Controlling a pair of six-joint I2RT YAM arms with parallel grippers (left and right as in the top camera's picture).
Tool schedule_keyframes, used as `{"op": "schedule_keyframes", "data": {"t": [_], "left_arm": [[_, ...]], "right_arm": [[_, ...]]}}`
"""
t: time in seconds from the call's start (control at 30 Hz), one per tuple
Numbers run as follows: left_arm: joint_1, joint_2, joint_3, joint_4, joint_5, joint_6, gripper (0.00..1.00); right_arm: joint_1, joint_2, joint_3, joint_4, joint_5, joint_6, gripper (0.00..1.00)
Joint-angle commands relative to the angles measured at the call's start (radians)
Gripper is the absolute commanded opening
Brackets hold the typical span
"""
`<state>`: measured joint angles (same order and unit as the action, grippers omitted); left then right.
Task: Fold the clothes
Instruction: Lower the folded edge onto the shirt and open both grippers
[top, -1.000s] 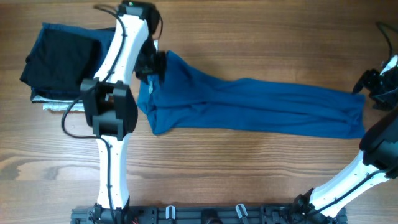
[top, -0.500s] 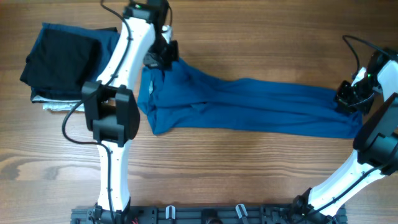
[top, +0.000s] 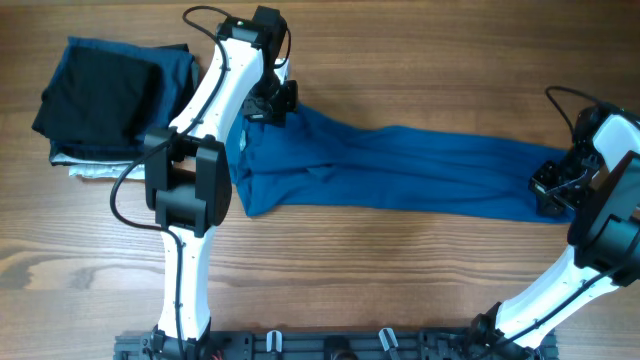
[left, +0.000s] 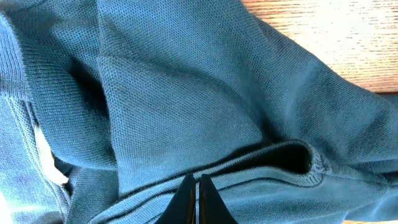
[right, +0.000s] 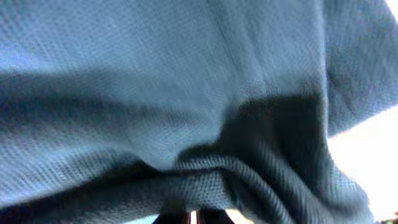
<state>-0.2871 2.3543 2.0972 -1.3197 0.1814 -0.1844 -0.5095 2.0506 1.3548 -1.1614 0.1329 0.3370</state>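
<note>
A blue T-shirt (top: 400, 165) is lying stretched out on the wooden table (top: 400, 290), running in a long, rumpled band away from the pile of folded clothes (top: 100, 95). Its nearer end is sitting just beside the pile and its other end is reaching well away from it. The band is lying wider and more bunched at the end close to the pile and narrowing a little toward the far end.

The left gripper (top: 270, 103) is sitting at the shirt's corner nearest the pile, on the edge farthest from the robot's base. In the left wrist view its two dark fingers are pressing almost together, with a stitched hem fold lying below their tips, and they are closed on nothing, above that edge of the shirt. A pale label (left: 46, 149) is showing among the folds off to one side.

The right gripper (top: 552, 190) is sitting at the end of the shirt farthest from the pile. In the right wrist view the cloth is filling nearly the whole picture and bunching into a thick ridge right at the fingers, which are barely showing and appear to be closing on that ridge.
</note>
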Motion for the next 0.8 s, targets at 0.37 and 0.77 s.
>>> {"op": "schedule_keyframes", "data": {"t": [0.37,0.77], "left_arm": [[0.003,-0.121,-0.003,0.03,0.001,0.019,0.05],[0.012,-0.121,-0.003,0.031,0.0,0.02,0.07]], "right_arm": [[-0.01,-0.237,0.033,0.142,-0.077,-0.05,0.04],[-0.027,0.103,0.031,0.349,-0.183,-0.181,0.04]]}}
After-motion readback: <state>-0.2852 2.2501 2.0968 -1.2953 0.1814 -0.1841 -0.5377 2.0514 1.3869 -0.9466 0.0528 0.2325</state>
